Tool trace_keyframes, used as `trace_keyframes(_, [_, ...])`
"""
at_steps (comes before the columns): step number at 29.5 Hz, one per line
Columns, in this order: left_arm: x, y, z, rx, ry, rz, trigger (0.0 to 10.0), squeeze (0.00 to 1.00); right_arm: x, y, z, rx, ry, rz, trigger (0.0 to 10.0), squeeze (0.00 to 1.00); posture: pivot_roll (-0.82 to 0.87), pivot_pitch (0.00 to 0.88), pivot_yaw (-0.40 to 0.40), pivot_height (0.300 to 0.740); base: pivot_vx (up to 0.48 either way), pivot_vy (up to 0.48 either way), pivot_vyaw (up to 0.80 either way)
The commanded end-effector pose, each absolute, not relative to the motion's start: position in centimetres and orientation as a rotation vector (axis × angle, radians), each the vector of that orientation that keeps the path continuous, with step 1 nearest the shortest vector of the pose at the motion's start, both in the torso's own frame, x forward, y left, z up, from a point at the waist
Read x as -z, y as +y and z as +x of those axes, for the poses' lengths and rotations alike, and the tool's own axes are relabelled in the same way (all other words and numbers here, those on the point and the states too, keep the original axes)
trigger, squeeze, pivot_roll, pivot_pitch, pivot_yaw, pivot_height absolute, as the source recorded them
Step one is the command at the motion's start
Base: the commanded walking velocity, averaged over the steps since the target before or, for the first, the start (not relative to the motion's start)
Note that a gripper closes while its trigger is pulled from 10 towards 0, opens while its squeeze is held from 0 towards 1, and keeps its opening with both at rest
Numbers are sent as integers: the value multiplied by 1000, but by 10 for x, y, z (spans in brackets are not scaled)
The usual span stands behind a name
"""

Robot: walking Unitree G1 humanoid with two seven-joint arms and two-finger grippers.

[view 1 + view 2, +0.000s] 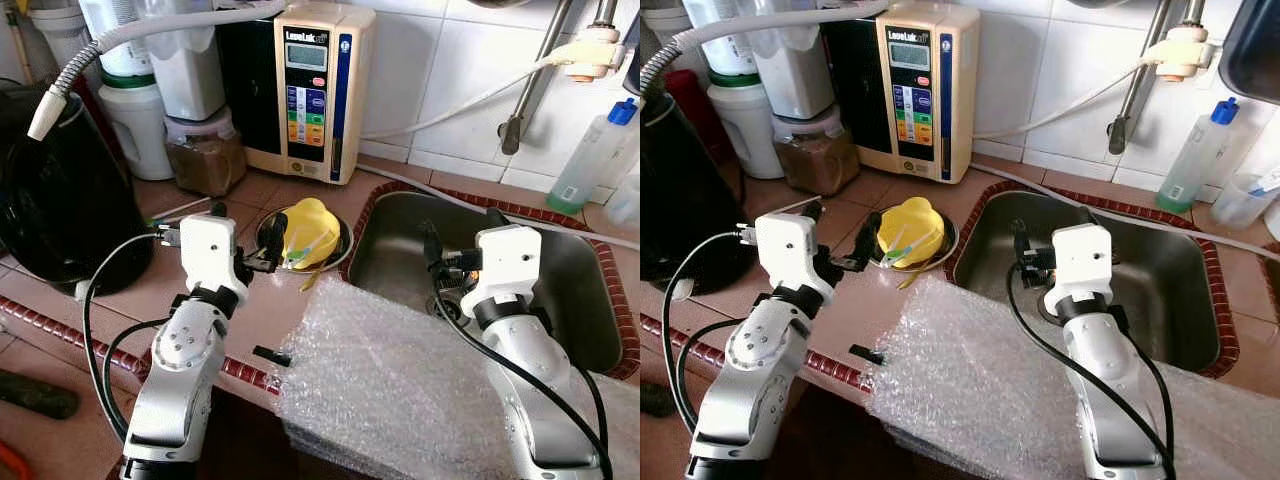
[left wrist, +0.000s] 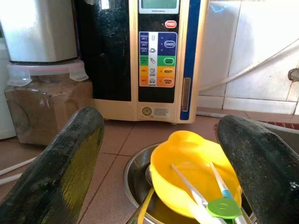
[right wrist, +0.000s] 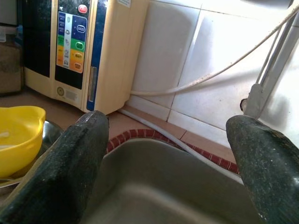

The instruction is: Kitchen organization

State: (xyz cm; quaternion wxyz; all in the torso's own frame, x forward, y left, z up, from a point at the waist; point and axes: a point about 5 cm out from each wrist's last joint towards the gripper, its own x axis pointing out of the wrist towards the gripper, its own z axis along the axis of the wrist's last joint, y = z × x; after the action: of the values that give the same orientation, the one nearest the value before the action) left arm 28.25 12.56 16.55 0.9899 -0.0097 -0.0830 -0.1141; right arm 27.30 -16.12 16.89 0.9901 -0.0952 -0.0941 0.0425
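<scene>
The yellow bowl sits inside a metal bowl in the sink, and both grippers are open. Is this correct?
Not quite. The yellow bowl does sit inside a metal bowl, but on the counter beside the sink, as the left eye view shows. The left gripper and right gripper are open.

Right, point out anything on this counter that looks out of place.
A sheet of bubble wrap overhangs the counter edge and the sink corner. The yellow bowl sits tilted in a metal bowl with utensils sticking out. A small black piece lies loose near the edge.

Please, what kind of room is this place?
Most likely a home kitchen: a steel sink is set in a tiled counter, a water machine stands against the wall, and a yellow bowl sits in a metal bowl.
</scene>
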Motion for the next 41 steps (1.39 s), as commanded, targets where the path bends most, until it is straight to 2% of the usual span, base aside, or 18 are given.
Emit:
trace_keyframes(1, [-165,124,284,230,-166,-17,10000,0,-170,-164,275,-85,-181,-189,10000,0,7,0,-8,740,0,0,0])
trace_keyframes(7, [-163,124,284,229,-163,-22,10000,0,-169,-163,275,-89,-177,-186,10000,0,3,0,-9,740,0,0,-771])
trace_keyframes(17, [-161,124,286,236,-158,-29,10000,0,-168,-164,274,-90,-176,-196,10000,0,-5,0,-7,740,0,0,0])
trace_keyframes(34, [-161,124,286,232,-157,-35,10000,0,-166,-163,274,-94,-170,-202,10000,0,-5,0,-5,740,0,-393,0])
trace_keyframes(41, [-161,127,286,214,-156,-53,10000,0,-165,-164,274,-92,-165,-204,10000,0,-3,0,-3,740,0,0,0])
